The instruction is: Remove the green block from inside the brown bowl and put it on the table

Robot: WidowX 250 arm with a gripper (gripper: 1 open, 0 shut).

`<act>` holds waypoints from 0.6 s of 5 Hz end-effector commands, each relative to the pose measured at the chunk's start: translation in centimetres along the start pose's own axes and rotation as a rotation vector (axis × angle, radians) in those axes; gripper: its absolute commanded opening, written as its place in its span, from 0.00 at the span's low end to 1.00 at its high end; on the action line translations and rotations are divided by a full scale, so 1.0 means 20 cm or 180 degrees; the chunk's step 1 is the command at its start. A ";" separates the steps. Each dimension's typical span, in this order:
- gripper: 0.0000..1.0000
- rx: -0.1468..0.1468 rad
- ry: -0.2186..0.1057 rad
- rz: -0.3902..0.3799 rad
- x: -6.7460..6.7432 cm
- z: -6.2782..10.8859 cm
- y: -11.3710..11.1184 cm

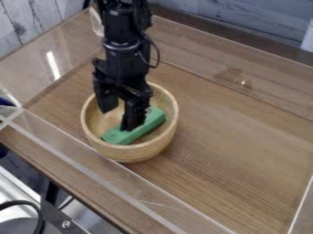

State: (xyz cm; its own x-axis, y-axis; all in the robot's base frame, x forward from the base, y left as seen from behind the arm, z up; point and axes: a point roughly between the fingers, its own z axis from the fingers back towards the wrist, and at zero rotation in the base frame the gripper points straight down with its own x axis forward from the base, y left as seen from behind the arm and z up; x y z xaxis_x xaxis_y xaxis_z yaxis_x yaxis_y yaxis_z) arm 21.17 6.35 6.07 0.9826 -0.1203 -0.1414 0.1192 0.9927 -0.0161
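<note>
The brown bowl (146, 149) is a round tan wooden bowl sitting on the table (232, 155) at centre left. Inside it lies the green block (130, 132), a bright green bar slanting from lower left to upper right. My black gripper (119, 112) points straight down into the bowl with its jaws open, one finger over the block's middle and the other to the left of the block, beyond its far edge. The fingers hide the middle of the block, and I cannot tell whether they touch it.
Clear acrylic walls (73, 164) run along the table's edges, close to the bowl on the near left side. Wood-grain tabletop stretches to the right of the bowl. A clear stand (113, 26) shows at the back edge.
</note>
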 end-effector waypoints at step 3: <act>1.00 0.0007 -0.0185 -0.0053 0.06 -0.01 -0.01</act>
State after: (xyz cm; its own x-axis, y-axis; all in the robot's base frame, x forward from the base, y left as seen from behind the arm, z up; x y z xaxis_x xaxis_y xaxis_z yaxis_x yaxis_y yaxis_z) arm 21.56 5.86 5.20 0.9854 -0.1274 -0.1128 0.1246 0.9917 -0.0312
